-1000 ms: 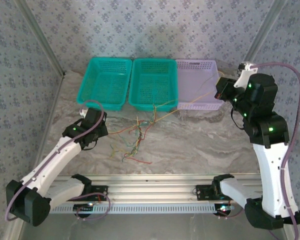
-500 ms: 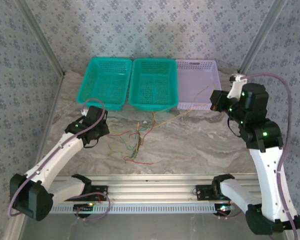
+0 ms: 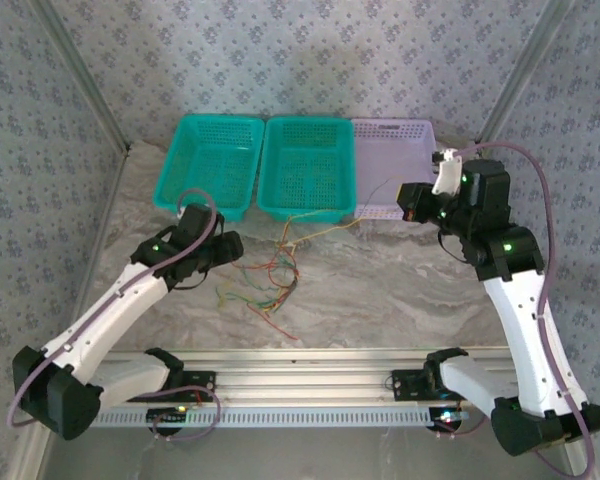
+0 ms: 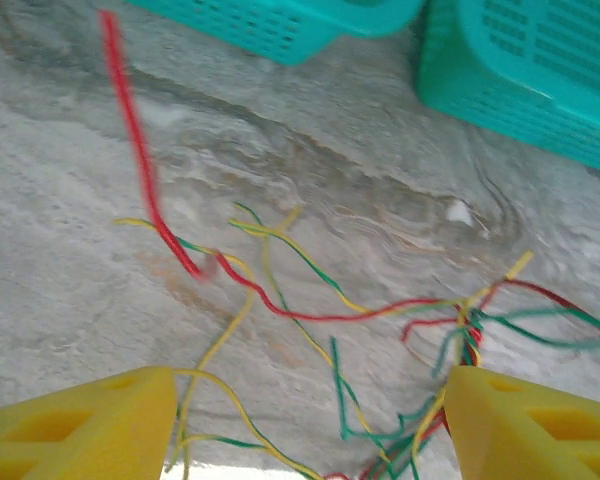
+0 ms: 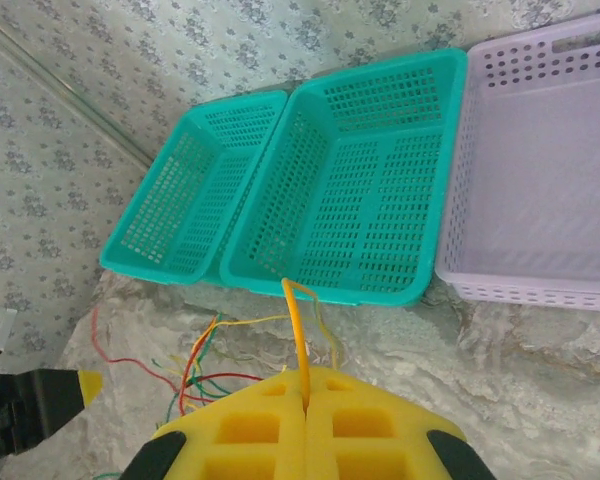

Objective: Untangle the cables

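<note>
Item: cables [image 3: 268, 285], a red, yellow and green tangle, loose on the marble table [image 3: 400, 290] just in front of the middle teal basket [image 3: 305, 165].
My left gripper [image 4: 310, 400]: jaws spread wide above the tangle, holding nothing.
My right gripper [image 5: 305, 385]: clenched on one yellow cable [image 5: 298, 325], raised near the lilac basket [image 5: 550, 180].

teal baskets [image 3: 205, 207], lilac basket [image 3: 395, 122], red-yellow-green cables [image 3: 278, 272]

Light even and diffuse.
Soft shadows are cast beneath the baskets [image 3: 305, 212]; the red cable [image 4: 130, 110] is smeared by motion blur, the near fingers [image 4: 80, 430] left unfocused.
</note>
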`<action>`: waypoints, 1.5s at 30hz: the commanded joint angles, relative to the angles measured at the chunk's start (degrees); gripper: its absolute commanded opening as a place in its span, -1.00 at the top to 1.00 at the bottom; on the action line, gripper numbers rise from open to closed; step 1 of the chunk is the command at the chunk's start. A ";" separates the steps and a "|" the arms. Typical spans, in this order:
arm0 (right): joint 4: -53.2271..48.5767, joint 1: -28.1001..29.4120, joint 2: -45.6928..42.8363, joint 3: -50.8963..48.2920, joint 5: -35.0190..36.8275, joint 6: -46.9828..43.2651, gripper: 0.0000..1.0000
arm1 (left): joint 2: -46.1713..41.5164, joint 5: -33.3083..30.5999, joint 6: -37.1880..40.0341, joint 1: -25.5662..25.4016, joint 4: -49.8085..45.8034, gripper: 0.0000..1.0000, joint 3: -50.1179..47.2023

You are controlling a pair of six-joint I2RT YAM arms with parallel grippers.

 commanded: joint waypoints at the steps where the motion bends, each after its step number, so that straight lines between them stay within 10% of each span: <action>1: 1.69 0.80 0.35 -0.06 -1.29 0.97 1.00 | -2.99 2.25 -0.36 -3.11 -1.53 -0.50 1.80; 12: 2.76 2.16 1.28 0.65 -1.86 1.53 1.00 | -0.51 4.54 3.54 -14.36 6.23 -0.53 -3.88; 27: 4.46 2.67 1.46 1.56 -7.27 4.26 1.00 | 9.86 0.98 5.81 -15.76 14.07 -0.46 -7.43; 45: 7.36 2.81 0.76 3.47 -12.96 7.64 1.00 | 14.48 -0.34 5.93 -15.77 20.56 0.46 -8.56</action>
